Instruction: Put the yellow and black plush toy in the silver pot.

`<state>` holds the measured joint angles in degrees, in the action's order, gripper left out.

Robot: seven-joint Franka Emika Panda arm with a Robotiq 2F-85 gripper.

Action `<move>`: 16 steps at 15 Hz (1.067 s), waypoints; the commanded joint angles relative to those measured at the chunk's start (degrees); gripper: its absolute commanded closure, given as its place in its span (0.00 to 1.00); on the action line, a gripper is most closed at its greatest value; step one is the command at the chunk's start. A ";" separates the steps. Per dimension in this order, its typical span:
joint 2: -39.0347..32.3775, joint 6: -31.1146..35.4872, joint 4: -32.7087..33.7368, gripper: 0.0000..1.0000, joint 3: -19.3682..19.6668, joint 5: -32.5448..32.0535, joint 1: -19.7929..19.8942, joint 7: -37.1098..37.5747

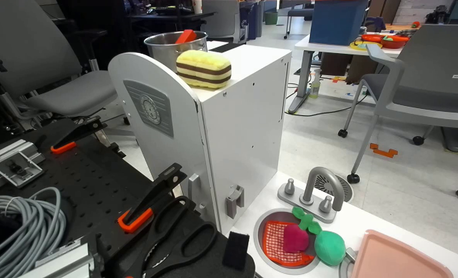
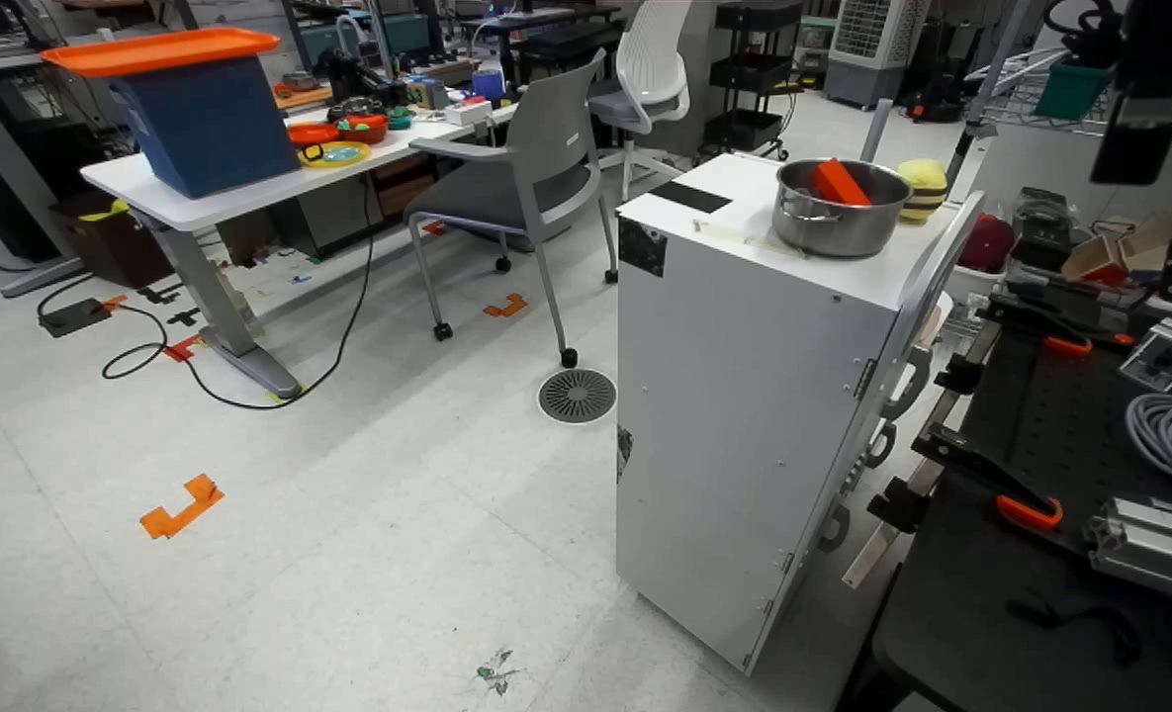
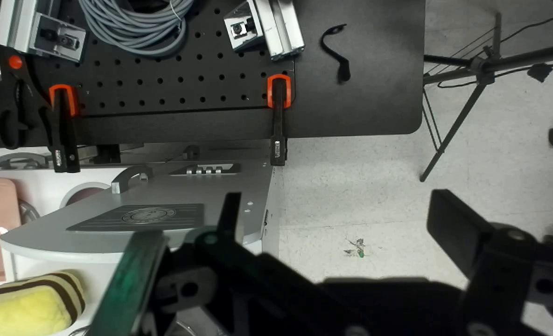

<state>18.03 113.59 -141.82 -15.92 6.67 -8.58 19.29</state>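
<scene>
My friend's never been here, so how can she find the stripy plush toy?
Find the tall white cabinet; a silver pot stands on its top. Beside the pot, near the rounded panel, sits the plush toy. It's soft yellow with dark bands, unlike the shiny metal pot.

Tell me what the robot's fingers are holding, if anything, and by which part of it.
Nothing is held: the fingers stand wide apart in the wrist view, and the plush toy sits outside them, on the white cabinet.
</scene>
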 commanded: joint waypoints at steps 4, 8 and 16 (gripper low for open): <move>0.24 -0.08 0.11 0.00 1.07 -0.21 -0.34 0.05; 1.21 -0.06 1.13 0.00 3.06 -0.03 1.38 1.87; -0.21 1.10 5.47 0.00 6.01 -3.18 7.53 10.15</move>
<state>18.63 113.66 -138.15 -10.86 5.47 -2.83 25.68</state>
